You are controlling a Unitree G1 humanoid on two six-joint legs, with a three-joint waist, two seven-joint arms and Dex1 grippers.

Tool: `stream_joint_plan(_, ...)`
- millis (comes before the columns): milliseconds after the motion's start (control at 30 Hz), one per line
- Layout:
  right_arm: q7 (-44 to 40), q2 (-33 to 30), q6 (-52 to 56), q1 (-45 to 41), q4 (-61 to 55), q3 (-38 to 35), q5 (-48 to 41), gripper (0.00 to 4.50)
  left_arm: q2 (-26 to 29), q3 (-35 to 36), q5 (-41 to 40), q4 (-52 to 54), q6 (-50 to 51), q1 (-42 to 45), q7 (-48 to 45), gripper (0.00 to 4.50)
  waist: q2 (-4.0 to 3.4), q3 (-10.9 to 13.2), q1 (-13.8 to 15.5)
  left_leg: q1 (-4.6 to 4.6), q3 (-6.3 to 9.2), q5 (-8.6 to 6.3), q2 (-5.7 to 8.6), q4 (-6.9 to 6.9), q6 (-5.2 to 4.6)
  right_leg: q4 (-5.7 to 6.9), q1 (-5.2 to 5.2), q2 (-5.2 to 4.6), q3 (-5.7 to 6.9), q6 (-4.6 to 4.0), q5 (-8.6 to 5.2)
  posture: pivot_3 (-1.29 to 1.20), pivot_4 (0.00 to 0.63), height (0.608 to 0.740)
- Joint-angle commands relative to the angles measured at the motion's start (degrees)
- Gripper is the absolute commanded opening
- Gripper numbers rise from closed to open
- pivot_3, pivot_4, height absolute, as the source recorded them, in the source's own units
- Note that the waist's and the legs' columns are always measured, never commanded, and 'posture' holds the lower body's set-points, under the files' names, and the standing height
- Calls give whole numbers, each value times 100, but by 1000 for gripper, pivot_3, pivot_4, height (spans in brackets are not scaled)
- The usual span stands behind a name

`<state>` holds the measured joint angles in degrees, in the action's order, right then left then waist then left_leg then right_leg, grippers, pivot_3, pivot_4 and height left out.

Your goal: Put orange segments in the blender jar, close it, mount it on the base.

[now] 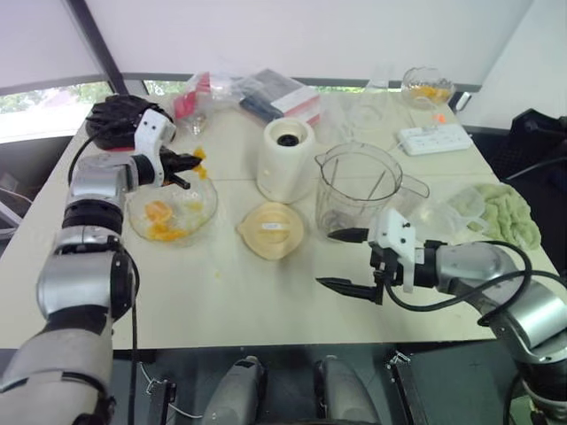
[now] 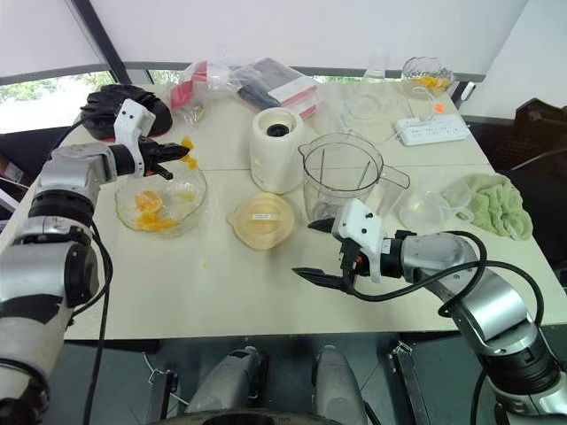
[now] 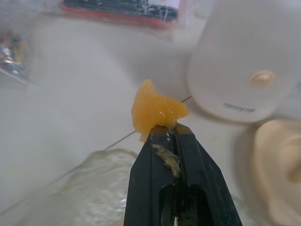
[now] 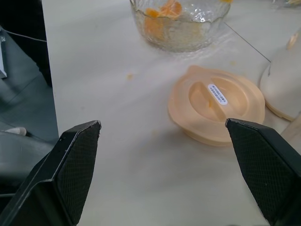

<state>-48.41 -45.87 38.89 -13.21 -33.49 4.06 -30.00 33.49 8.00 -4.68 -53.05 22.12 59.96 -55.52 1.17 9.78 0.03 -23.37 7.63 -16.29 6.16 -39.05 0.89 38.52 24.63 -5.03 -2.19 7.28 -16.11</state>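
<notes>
While the left gripper (image 3: 165, 132) is pressed shut on one orange segment (image 3: 157, 110), it holds the piece in the air above the far rim of the glass bowl (image 1: 205, 212). Only the fingertips bite it, and most of the flesh bulges out past them. Pulp is smeared along the fingers. More segments lie in the bowl, which stands toward the left edge of the table (image 1: 221, 301).

Layout:
- The blender jar (image 1: 337, 199) is upright, open and right of the table's middle. I see no fruit in it.
- The jar lid (image 1: 271, 228) lies flat on the table between bowl and jar.
- The white base (image 1: 286, 159) stands just behind the lid, with nothing mounted on it.
- The right gripper (image 1: 328, 259) has its fingers spread wide and holds nothing. It hovers near the front edge, in front of the jar and apart from it.

Stage (judgement): loading the jar; closing and mounting not yet begun.

Risks:
1. The grip is shallow on wet fruit. A quick swing could slip the segment out onto the lid or the base, which lie along the way.
2. The jar wall is tall, so a low approach would strike the rim. Nothing steadies the jar, and it could slide or tip.
3. Sticky pulp may keep the segment on a finger after release, so it could miss the jar mouth.
</notes>
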Motion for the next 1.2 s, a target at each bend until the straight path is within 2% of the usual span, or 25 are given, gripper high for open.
stream_joint_plan(33,125,77,-58,111,-167,-108,0,4500,88,372,-678,1413,886,-214,18,32,0,0,-30,0,0,0,-1,0,0,0,0,-1,0,0,0,0,150,740)
stream_joint_plan(200,392,184,-72,407,-331,-142,38,4500,108,422,-1155,2476,1712,-245,149,32,0,0,-45,-1,4,0,1,-2,1,-1,-2,-2,0,0,0,0,150,740)
stream_joint_plan(367,771,320,-49,770,-591,-237,94,4500,-100,137,-1381,2471,1807,751,-58,32,2,1,-26,-1,6,1,1,-3,2,-1,-3,0,1,0,0,0,150,740)
stream_joint_plan(533,1136,375,-30,1072,-831,-393,157,4500,-708,-246,-1282,1459,1176,2037,-525,32,-1,-1,67,-1,0,0,9,-6,1,-7,-7,1,3,2,1,0,150,740)
stream_joint_plan(667,1370,424,-3,1298,-1016,-503,190,4500,-1281,-425,-1175,547,459,2690,-900,32,-1,-1,65,-1,-1,1,9,-7,1,-8,-9,2,3,3,1,0,150,740)
stream_joint_plan(767,1649,488,42,1633,-1257,-626,244,4500,-2036,-639,-1045,-267,-137,3098,-1150,32,-1,0,74,-1,-1,0,8,-6,1,-9,-8,5,3,3,1,0,150,740)
stream_joint_plan(967,2105,601,163,2308,-1772,-907,321,4500,-2839,-957,-619,-1249,-950,3119,-1610,32,-1,0,21,-1,-9,-3,9,-3,-5,-12,-7,5,-2,4,2,0,150,740)
stream_joint_plan(1167,2484,744,391,3039,-2394,-1272,267,4500,-3112,-1195,-56,-1834,-1592,2855,-1407,32,-7,-2,30,2,-10,-3,3,-4,-6,-8,-6,12,-4,4,2,0,150,740)
stream_joint_plan(1200,2548,782,437,3168,-2501,-1326,253,4500,-3131,-1208,24,-1890,-1668,2793,-1296,264,-7,-2,39,2,-10,-3,4,-5,-6,-7,-7,12,-5,4,2,0,150,740)
